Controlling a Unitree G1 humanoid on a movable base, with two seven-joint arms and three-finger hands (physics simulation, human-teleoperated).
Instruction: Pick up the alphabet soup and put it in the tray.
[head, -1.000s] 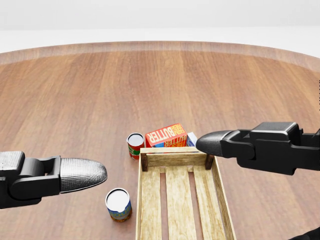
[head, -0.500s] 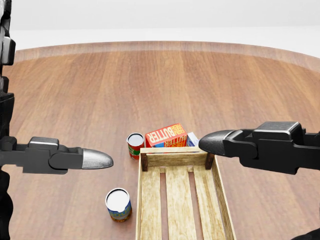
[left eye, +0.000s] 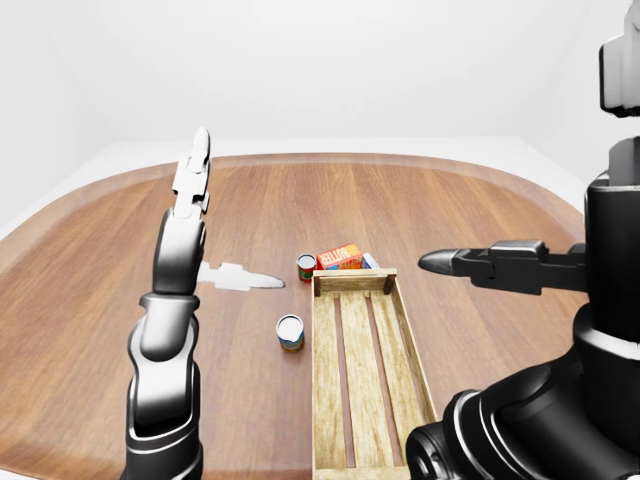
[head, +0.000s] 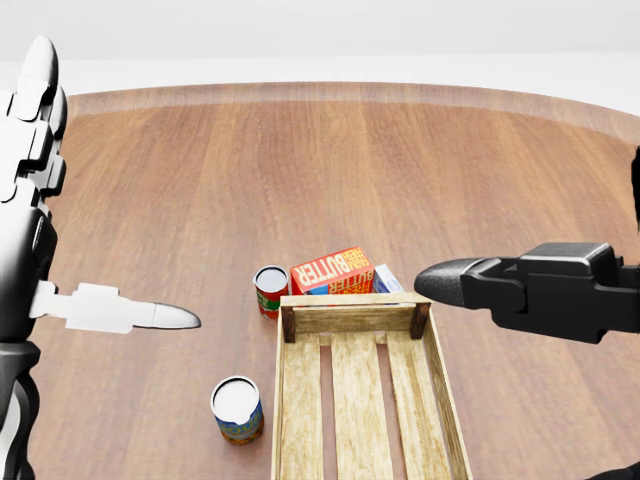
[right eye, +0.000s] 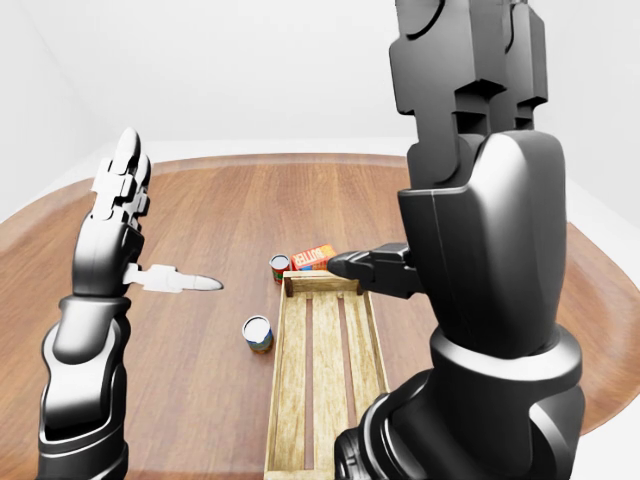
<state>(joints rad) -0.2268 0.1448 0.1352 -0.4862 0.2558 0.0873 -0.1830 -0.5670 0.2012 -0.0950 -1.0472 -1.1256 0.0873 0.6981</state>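
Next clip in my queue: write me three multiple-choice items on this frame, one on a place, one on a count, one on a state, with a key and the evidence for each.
1. In the head view, where does the butter box lie relative to the wooden tray?
A. Inside the tray
B. Just beyond the tray's top end
C. At the bottom left corner

2. How many cans stand on the table?
A. One
B. Two
C. Four

3. What is the state of the tray?
A. Empty
B. Holding one can
C. Holding the box

Key:
1 B: the box lies on the table against the tray's far end wall, outside it.
2 B: a red can stands beside the box and a white-topped can stands left of the tray.
3 A: only bare slats show inside; the left hand and right hand hold nothing.
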